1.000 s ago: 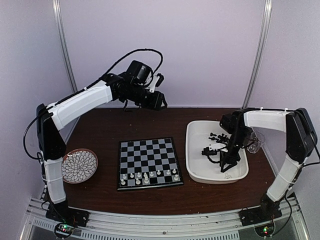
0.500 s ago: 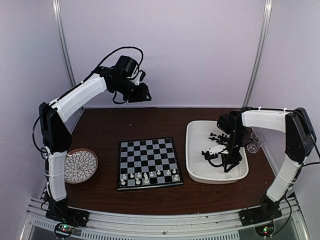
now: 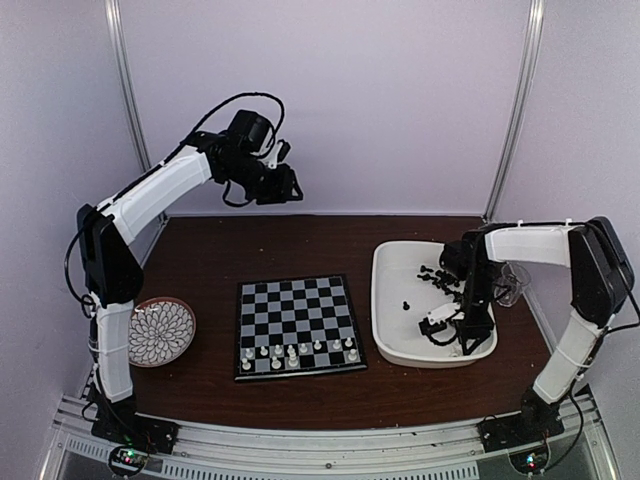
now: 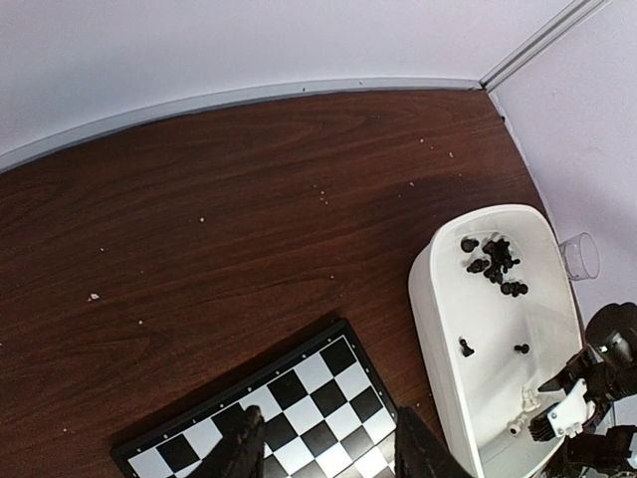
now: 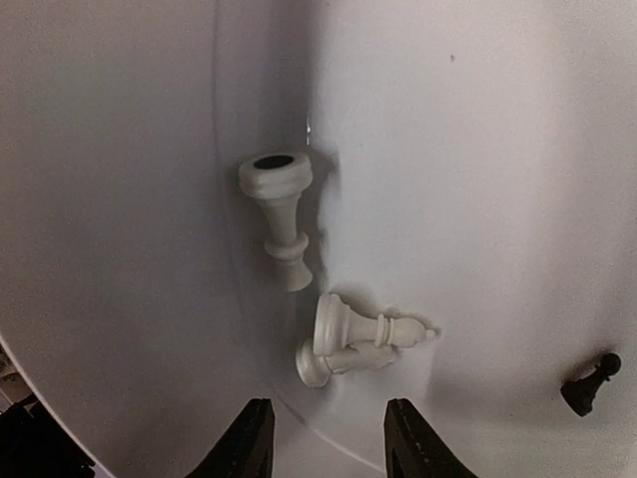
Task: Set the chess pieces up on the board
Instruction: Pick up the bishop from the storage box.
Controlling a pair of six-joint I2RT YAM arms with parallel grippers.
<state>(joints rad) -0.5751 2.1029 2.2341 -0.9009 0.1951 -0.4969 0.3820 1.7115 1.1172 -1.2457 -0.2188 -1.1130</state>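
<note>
Chess pieces (image 3: 296, 350) in white stand upright in two rows along the near edge of the board (image 3: 296, 305), each slim and smaller than its square. Three more white ones lie toppled in the white tray (image 5: 119, 149), close to its curved wall. A lone white piece (image 5: 279, 224) has its long axis running up and down the right wrist view, hollow round base at the top and head pointing down. A white pair (image 5: 363, 339) lies touching, side by side, bases to the left and heads pointing right. A black pawn (image 5: 589, 383) lies tilted, well apart at the right, and other black pieces (image 3: 432, 272) cluster in the tray's far corner. The right gripper (image 5: 328, 443) hangs low inside the tray just beside the pair, jaws parted with nothing between them. The left gripper (image 4: 328, 458) is raised high over the table (image 4: 199, 199), jaws likewise apart and empty.
</note>
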